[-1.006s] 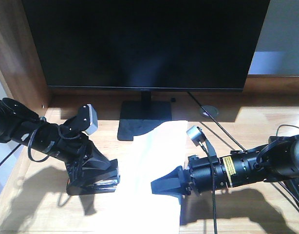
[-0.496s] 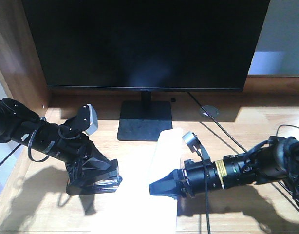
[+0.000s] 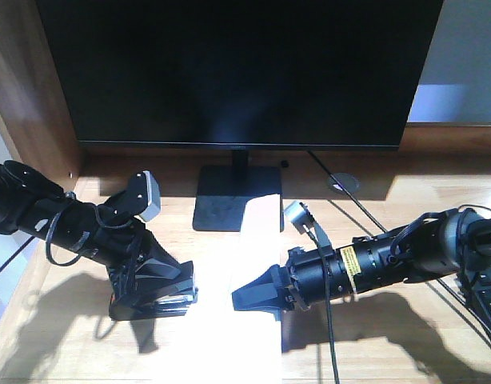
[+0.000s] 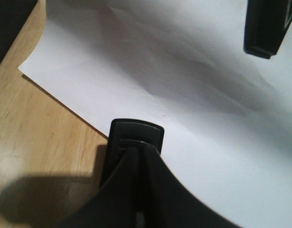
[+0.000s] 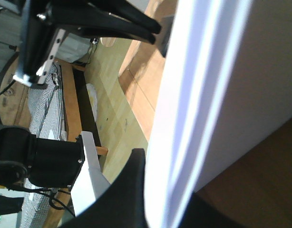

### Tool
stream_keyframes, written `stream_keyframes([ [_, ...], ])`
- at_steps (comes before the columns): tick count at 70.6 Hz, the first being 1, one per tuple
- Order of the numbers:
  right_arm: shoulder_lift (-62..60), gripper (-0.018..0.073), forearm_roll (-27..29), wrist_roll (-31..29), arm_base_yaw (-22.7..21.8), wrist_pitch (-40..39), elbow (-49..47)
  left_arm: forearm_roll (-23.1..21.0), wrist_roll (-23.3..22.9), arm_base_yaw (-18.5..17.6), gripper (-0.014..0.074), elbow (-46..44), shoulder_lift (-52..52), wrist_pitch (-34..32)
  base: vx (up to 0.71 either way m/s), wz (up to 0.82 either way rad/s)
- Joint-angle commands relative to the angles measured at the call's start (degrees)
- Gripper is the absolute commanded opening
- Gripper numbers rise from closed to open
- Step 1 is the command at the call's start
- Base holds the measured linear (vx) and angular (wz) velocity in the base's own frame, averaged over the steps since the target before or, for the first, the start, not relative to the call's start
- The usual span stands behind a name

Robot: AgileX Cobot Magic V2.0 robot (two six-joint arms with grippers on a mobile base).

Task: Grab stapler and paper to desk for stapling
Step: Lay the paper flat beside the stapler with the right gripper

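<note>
Currently pinching the paper [image 3: 229,344] in the right hand [image 3: 239,298], edge raised off the tabletop [image 3: 389,360], likely to feed the stapler [image 3: 164,303] clamped in the left hand [image 3: 181,288].

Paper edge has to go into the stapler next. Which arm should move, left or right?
Right. The right gripper is shut on the paper, its held edge raised close beside the stapler. The left gripper grips the stapler resting on the desk, so it should probably just hold.
</note>
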Motion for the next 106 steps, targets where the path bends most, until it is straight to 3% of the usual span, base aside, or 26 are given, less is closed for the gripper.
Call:
stream_keyframes([
  [1, -4.6, -0.0003, 0.5, -0.7, -0.1, -10.5, -1.0, -2.6, -0.1, -0.2, -0.0006, -1.3, -2.3, 1.9, 0.0, 0.0],
  [41, -5.7, -0.0003, -1.7, -2.5, 0.0, -8.9, -1.0, -2.6, -0.1, -0.2, -0.0006, -1.3, -2.3, 2.0, 0.0, 0.0],
  [70, -2.9, -0.0003, 2.4, -2.4, 0.0, -6.5, -1.4, -2.6, -0.1, -0.2, -0.0006, -1.3, -2.3, 2.0, 0.0, 0.0],
  [88, -2.6, -0.0003, 5.8, -3.9, 1.4, -10.0, -1.4, -2.6, -0.1, -0.2, -0.0006, -1.3, -2.3, 2.0, 0.0, 0.0],
  [106, -2.8, -0.0003, 4.3, -6.2, 2.0, -10.5, -1.4, -2.6, -0.1, -0.2, -0.0006, -1.3, -2.3, 2.0, 0.0, 0.0],
])
